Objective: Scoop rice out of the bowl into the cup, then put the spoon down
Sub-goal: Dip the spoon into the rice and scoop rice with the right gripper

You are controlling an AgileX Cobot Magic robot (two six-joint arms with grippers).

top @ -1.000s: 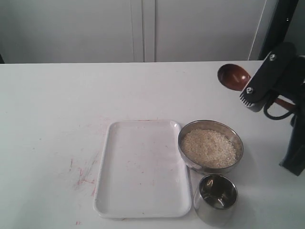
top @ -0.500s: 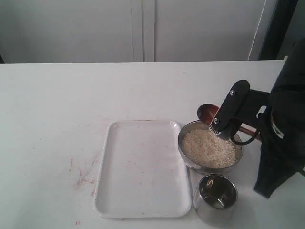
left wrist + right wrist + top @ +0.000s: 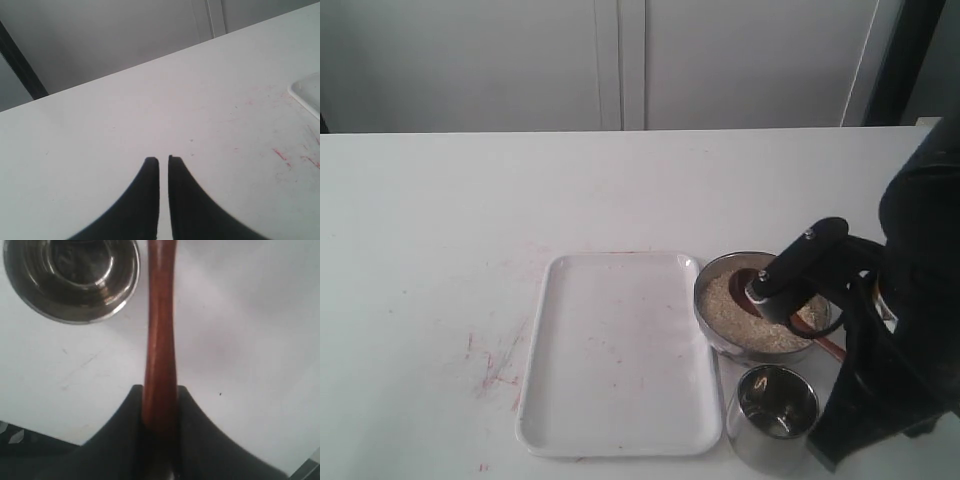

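Observation:
The steel bowl (image 3: 712, 275) stands right of the tray and holds white rice (image 3: 725, 306). In front of it stands the small steel cup (image 3: 776, 411), which looks empty in the right wrist view (image 3: 72, 275). My right gripper (image 3: 766, 288) is to the right of the cup, shut on the handle of the red-brown wooden spoon (image 3: 160, 325). The spoon's oval end (image 3: 743, 272) dips into the rice at the bowl's far side, partly hidden by the gripper. My left gripper (image 3: 163, 160) hovers over bare table, its fingers nearly touching with nothing between them. It does not show in the exterior view.
A white rectangular tray (image 3: 620, 350) lies left of the bowl and cup, and its corner (image 3: 307, 92) shows in the left wrist view. Faint red marks stain the table (image 3: 495, 365) left of the tray. The right arm's dark bulk (image 3: 910, 330) stands right of the bowl.
My right gripper has come down and to the left from above the table's far right, carrying the spoon. The spoon's oval end went from mid-air into the rice.

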